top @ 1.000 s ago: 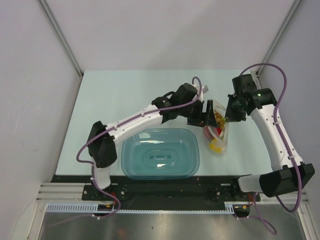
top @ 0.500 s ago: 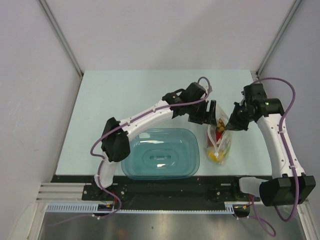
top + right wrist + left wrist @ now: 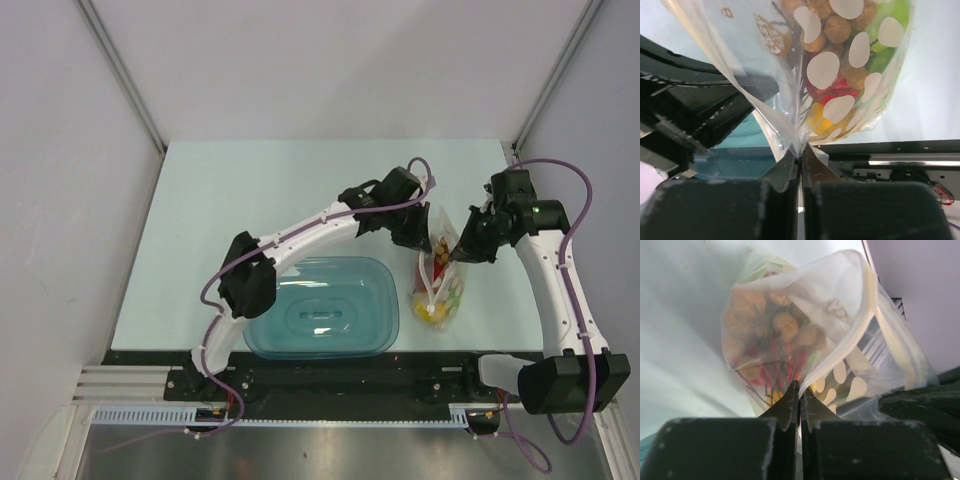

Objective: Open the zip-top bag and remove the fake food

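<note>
The zip-top bag, clear with white dots, hangs between my two grippers just right of the tub. Fake food fills its lower part. In the left wrist view my left gripper is shut on one lip of the bag, with orange-brown balls on dark stems behind the film. The right wrist view has my right gripper shut on the opposite lip of the bag, and brown balls, a red piece and yellow and green pieces show through it. From above, the left gripper and right gripper stand close together at the bag's top.
A teal translucent tub sits open side up on the table near the front edge, left of the bag. It also shows low left in the right wrist view as the tub. The black base rail runs along the near side.
My left gripper has moved right to the bag and closed on its lip. The right gripper and the bag shifted slightly down.
</note>
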